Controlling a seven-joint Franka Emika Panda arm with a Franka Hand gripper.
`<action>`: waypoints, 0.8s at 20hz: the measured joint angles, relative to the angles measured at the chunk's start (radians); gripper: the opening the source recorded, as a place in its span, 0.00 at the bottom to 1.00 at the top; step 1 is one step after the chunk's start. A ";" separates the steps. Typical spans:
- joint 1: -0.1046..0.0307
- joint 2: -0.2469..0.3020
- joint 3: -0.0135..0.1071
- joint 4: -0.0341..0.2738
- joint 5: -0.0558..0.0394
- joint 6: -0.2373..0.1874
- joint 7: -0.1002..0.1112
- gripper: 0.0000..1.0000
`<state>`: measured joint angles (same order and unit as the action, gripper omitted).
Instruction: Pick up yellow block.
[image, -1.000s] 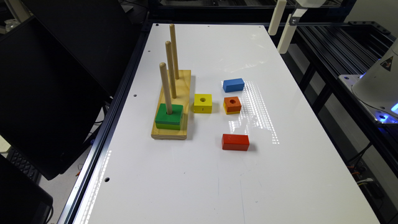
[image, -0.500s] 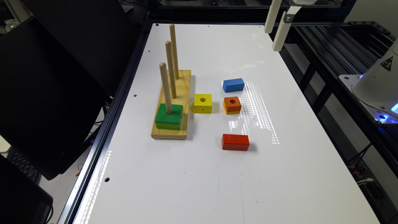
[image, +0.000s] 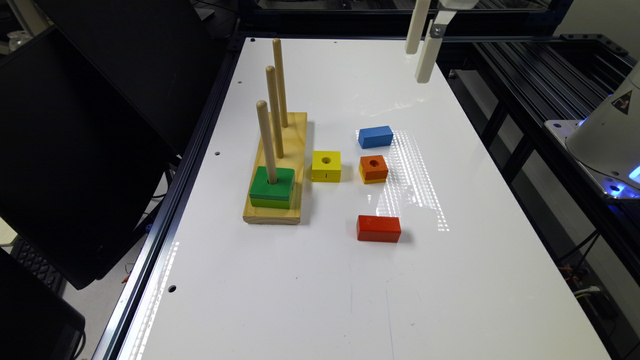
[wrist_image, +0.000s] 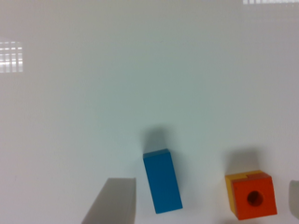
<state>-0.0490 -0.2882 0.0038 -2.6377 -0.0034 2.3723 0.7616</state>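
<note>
End effector (image: 423, 47) high over far worktop (image: 320, 280) edge, fingers spread, nothing held. Yellow block (image: 326, 166) at roughly 7 o'clock from it in the exterior view, between peg base (image: 277, 170) and orange block (image: 374, 168). Square, no long axis. Needs travel down, nearward.

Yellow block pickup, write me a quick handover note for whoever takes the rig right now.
Gripper: high above the table's far end, holding nothing; fully open.
Yellow block: flat on the white table, hole up, between the wooden peg base and the orange block, touching neither.
Done: nothing yet; block ungrasped.
Left: move over the yellow block, descend, grip its sides, lift.
</note>
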 joint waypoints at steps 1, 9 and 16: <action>0.000 0.009 0.000 0.009 0.0000 0.000 0.000 1.00; 0.001 0.083 0.010 0.085 0.0011 0.000 0.003 1.00; 0.001 0.131 0.048 0.131 0.0052 0.000 0.029 1.00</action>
<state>-0.0476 -0.1575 0.0517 -2.5070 0.0017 2.3724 0.7905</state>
